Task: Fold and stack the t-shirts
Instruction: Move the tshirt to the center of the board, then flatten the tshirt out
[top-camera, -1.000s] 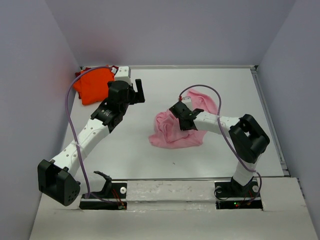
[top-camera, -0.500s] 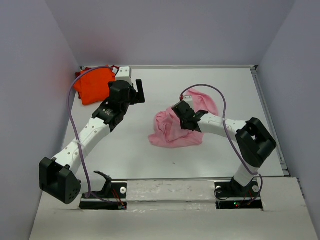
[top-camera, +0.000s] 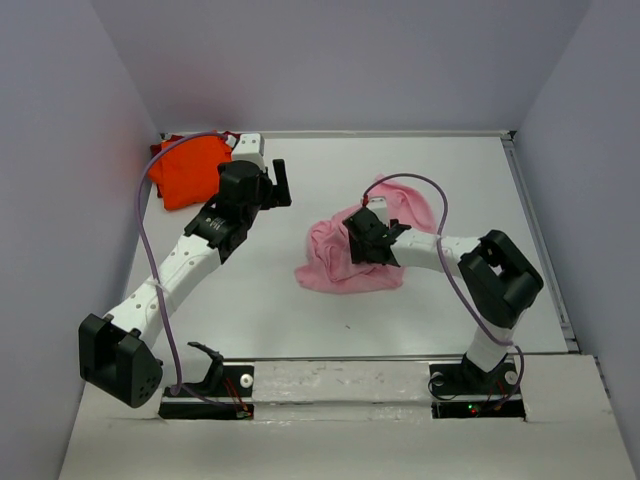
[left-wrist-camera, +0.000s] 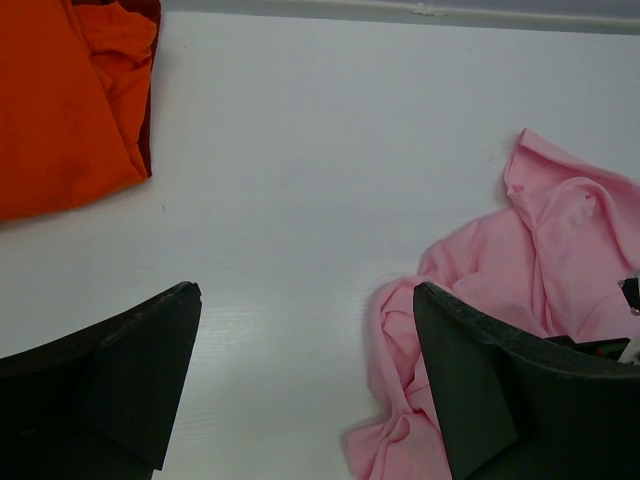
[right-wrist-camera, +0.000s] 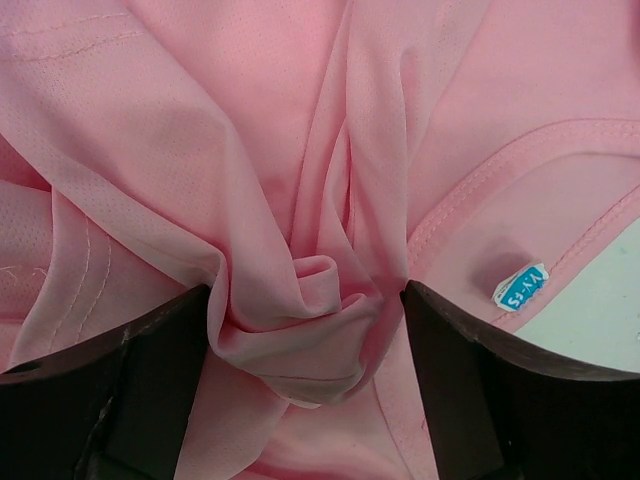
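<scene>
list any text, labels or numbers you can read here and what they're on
Tag by the neckline of the pink shirt: white letters on blue, tilted and too small to read for sure.
No other text, number or sign can be read in any view.

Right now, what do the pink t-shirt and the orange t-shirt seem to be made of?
Pink t-shirt: thin, soft knit, likely a synthetic sports mesh; tiny pinholes show in the weave and it bunches in limp folds. Orange t-shirt: soft matte cloth, folded in limp layers; probably a similar knit, but its weave is too far to tell.
</scene>
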